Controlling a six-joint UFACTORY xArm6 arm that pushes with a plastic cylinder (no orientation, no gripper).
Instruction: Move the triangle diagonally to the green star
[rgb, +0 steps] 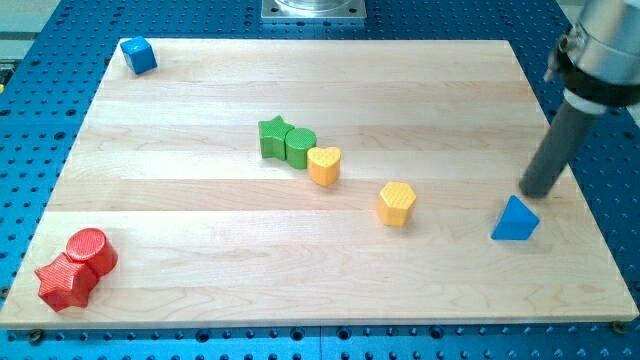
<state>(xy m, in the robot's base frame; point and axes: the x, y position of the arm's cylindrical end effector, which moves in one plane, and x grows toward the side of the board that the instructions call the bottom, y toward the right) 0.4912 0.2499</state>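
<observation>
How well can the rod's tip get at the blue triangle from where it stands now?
Probably well, yes. My tip stands just above the blue triangle, on its upper right in the view, with nothing between them. The yellow hexagon sits apart to the view's left.

The board (300, 260) is pale wood with faint lengthwise grain bands, set on a blue perforated base (40, 60). The triangle (515, 220) is blue, as is the cube (139, 55). The star (272, 136) and the cylinder (300, 147) touching it are green. The heart (324, 165) and the hexagon (397, 204) are yellow. Another star (64, 284) and another cylinder (92, 251) are red. The rod is dark grey down to the tip (535, 190).
</observation>
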